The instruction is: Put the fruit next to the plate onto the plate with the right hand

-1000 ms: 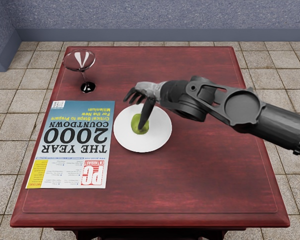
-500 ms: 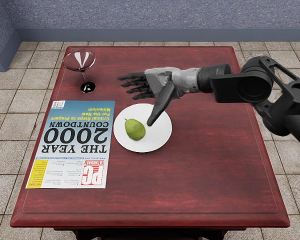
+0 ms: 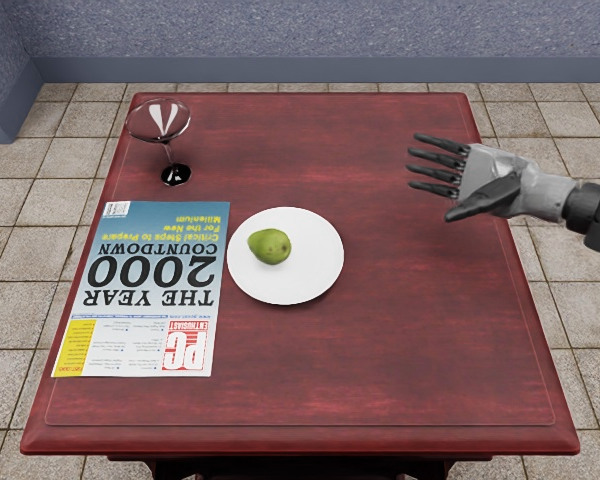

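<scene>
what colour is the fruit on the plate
Green, a pear lying on the white plate; the head view shows it best.

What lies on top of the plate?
A green pear lies on the plate, left of its centre. Nothing else is on it. The plate surface under the pear is hidden.

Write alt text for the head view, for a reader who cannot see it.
A green pear lies on a white plate on a red table. The right robot hand hovers open over the table's right side. A magazine lies left of the plate, a cocktail glass beyond the magazine.
</scene>
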